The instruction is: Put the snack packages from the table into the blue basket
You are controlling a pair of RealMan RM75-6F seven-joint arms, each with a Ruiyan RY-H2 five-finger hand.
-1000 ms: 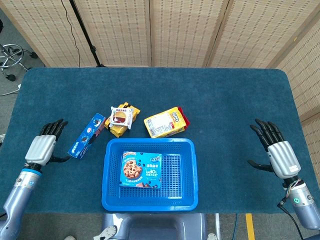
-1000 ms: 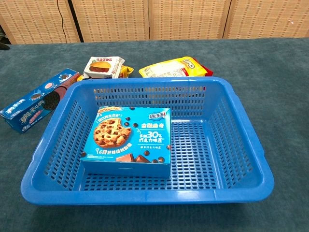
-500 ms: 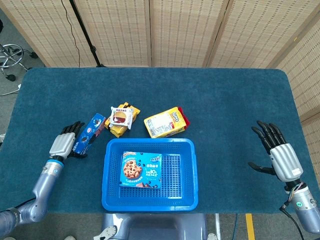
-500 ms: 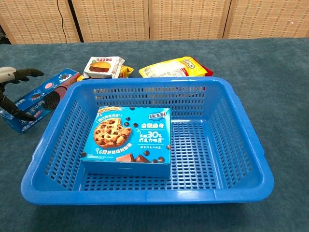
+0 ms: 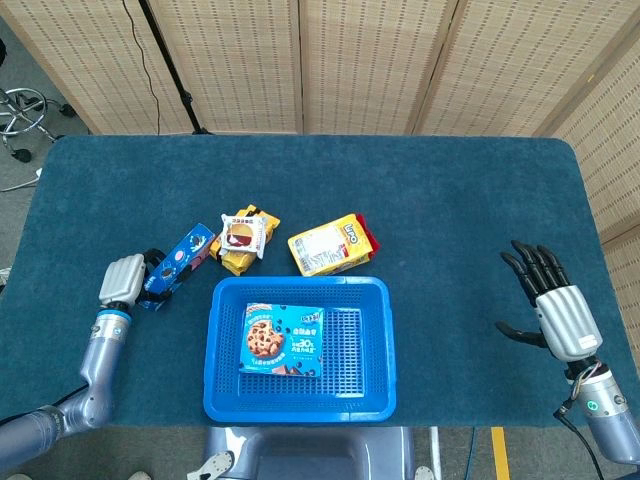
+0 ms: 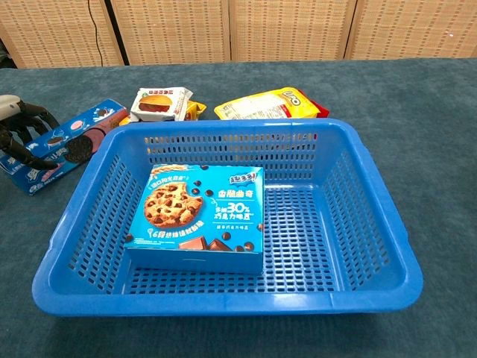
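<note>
The left hand [image 5: 122, 279] has its fingers wrapped around the near end of the blue Oreo box [image 5: 180, 259]. In the chest view the hand is cut off at the frame edge, so only dark fingers over the box and a bit of the pale back of the hand show. Just right of that hand sit a small burger-picture pack [image 5: 241, 235] on top of a yellow pack [image 5: 238, 260] (mostly hidden underneath), then the yellow cracker bag [image 5: 326, 245] with something red poking out behind it that I can't make out. All of those are still on the table [image 5: 450, 200], just beyond the blue basket [image 5: 299, 403], which already holds the cookie box [image 5: 284, 340]. Way off right, well apart from everything, the right hand [image 5: 556, 308] is spread wide, holding nothing.
</note>
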